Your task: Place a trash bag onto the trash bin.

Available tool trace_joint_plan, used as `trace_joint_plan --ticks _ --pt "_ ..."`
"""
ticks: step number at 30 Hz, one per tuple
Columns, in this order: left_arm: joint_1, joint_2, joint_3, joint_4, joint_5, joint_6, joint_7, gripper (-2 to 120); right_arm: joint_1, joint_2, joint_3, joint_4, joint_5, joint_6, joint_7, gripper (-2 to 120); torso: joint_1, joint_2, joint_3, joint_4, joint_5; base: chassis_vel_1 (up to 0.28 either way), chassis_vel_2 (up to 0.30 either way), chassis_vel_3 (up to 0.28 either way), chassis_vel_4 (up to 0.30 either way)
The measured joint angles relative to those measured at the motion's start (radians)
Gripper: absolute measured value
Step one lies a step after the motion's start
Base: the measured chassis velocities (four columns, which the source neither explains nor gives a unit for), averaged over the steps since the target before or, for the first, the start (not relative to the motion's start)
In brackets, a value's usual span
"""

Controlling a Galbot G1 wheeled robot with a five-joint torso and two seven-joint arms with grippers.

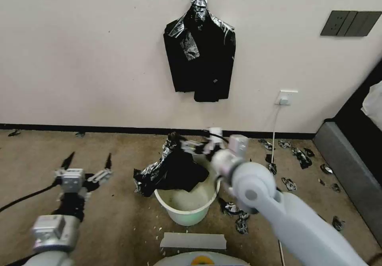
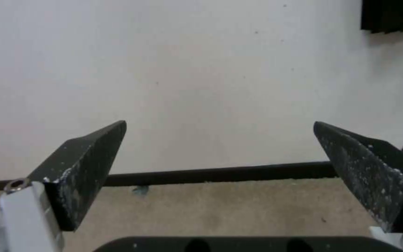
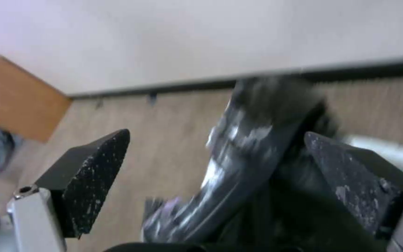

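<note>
Black scraps point(image 1: 303, 157) litter the carpet point(image 1: 119, 218) around the bin point(image 1: 187, 206); the bag point(image 1: 171, 170) drapes its rim. Right end effector point(image 3: 215, 140) and left end effector point(image 1: 88, 163) are both spread apart.

a thick bundle of black plastic bags point(image 1: 201, 55) hangs on the white wall point(image 1: 79, 51) – small torn black scraps point(image 1: 298, 154) litter the tan carpet's point(image 1: 119, 218) right edge.

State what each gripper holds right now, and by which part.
Nothing is held. The left gripper is open over bare floor. The right gripper is open at the bag draped over the bin rim, fingers not closed on it.
</note>
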Motion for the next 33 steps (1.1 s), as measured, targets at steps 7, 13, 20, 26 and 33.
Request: trace_joint_plan --ticks 7,13,20,26,33 --pt "0.012 -0.001 -0.003 0.002 0.002 0.003 -0.002 100 -0.027 0.083 -0.029 -0.073 -0.046 -0.042 0.05 100 0.0 0.0 0.0 -0.0001 0.0001 0.0 0.0 0.0 0.0" --pt "0.016 -0.016 0.02 0.003 0.013 0.003 -0.001 100 -0.029 0.138 -0.037 -0.137 -0.082 -0.049 0.044 100 0.0 0.0 0.0 -0.0001 0.0001 0.0 0.0 0.0 0.0" --pt "0.016 -0.019 0.028 0.009 0.018 0.003 -0.001 100 -0.03 0.168 -0.044 -0.188 -0.134 -0.051 0.022 100 0.0 0.0 0.0 -0.0001 0.0002 0.0 0.0 0.0 0.0" --pt "0.014 -0.018 0.03 0.012 0.019 0.002 0.0 100 -0.032 0.173 -0.046 -0.214 -0.168 -0.052 0.006 100 0.0 0.0 0.0 -0.0001 0.0001 0.0 0.0 0.0 0.0" --pt "0.013 -0.018 0.038 0.014 0.02 0.001 0.001 100 -0.042 0.189 -0.047 -0.226 -0.191 -0.052 -0.007 86 0.0 0.0 0.0 -0.0002 0.0002 0.0 0.0 0.0 0.0"
